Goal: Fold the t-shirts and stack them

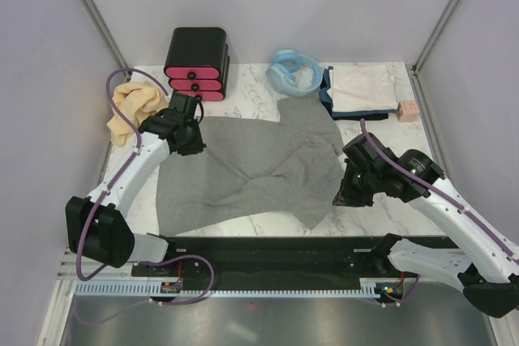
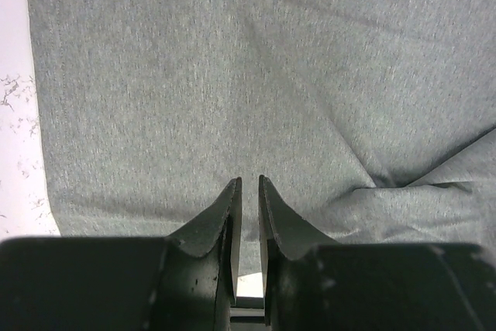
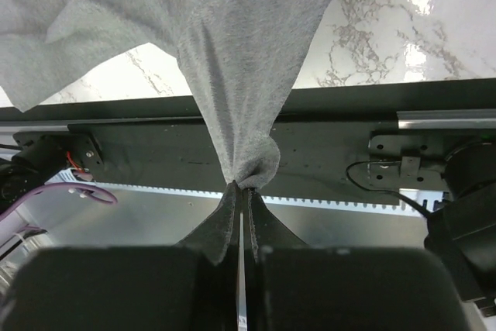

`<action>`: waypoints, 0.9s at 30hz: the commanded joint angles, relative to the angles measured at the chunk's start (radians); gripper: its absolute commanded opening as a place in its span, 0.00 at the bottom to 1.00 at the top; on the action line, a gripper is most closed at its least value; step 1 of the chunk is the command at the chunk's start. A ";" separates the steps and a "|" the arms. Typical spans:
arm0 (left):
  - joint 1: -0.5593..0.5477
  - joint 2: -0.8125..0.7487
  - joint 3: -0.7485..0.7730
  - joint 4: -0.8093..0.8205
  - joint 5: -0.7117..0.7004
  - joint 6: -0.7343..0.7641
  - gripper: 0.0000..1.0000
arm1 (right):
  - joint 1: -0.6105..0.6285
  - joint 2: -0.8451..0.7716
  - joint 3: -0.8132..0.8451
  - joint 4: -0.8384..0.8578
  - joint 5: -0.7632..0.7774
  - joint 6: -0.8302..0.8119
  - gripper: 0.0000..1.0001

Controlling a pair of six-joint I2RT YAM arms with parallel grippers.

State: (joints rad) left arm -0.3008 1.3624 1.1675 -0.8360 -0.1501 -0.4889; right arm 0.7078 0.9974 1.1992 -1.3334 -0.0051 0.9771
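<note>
A large heather-grey t-shirt (image 1: 251, 168) lies spread and wrinkled on the marble table. My left gripper (image 1: 193, 139) hovers over its far left corner. In the left wrist view its jaws (image 2: 249, 184) stand a narrow gap apart with nothing between them, above flat grey cloth (image 2: 232, 75). My right gripper (image 1: 342, 194) is at the shirt's right edge. In the right wrist view it (image 3: 246, 189) is shut on a bunched fold of the grey shirt (image 3: 232, 36) and lifts it. A tan-yellow shirt (image 1: 130, 111) lies crumpled at the far left. A folded whitish shirt (image 1: 361, 87) sits on a dark navy one (image 1: 327, 95) at the back right.
A black box with pink drawers (image 1: 197, 62) stands at the back. A light-blue coiled hose (image 1: 293, 72) lies next to the folded stack. A small pinkish block (image 1: 408, 110) sits at the right. The black base rail (image 1: 284, 253) runs along the near edge.
</note>
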 commanded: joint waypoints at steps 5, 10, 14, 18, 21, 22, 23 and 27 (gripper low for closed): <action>-0.004 -0.031 0.031 0.026 0.011 0.044 0.21 | 0.068 -0.097 -0.013 -0.127 0.100 0.161 0.00; -0.004 -0.028 0.038 0.025 0.011 0.055 0.21 | 0.070 -0.147 -0.073 -0.127 0.140 0.207 0.00; -0.004 -0.020 0.047 0.023 0.009 0.065 0.21 | 0.070 -0.220 -0.139 -0.127 0.172 0.230 0.00; -0.004 -0.013 0.060 0.023 0.011 0.073 0.21 | 0.071 -0.169 -0.098 -0.125 0.207 0.193 0.06; -0.003 0.001 0.072 0.021 0.011 0.079 0.21 | 0.071 -0.128 -0.031 -0.125 0.276 0.170 0.16; -0.004 0.003 0.075 0.021 0.011 0.081 0.21 | 0.070 -0.123 -0.023 -0.127 0.292 0.169 0.18; -0.004 0.003 0.077 0.020 0.009 0.082 0.21 | 0.070 -0.118 -0.017 -0.124 0.330 0.157 0.18; -0.004 0.009 0.083 0.018 0.007 0.085 0.21 | 0.070 -0.132 0.005 -0.063 0.476 0.060 0.34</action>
State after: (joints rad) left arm -0.3008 1.3655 1.2072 -0.8352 -0.1474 -0.4438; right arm 0.7750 0.8883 1.1469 -1.3445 0.2810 1.1355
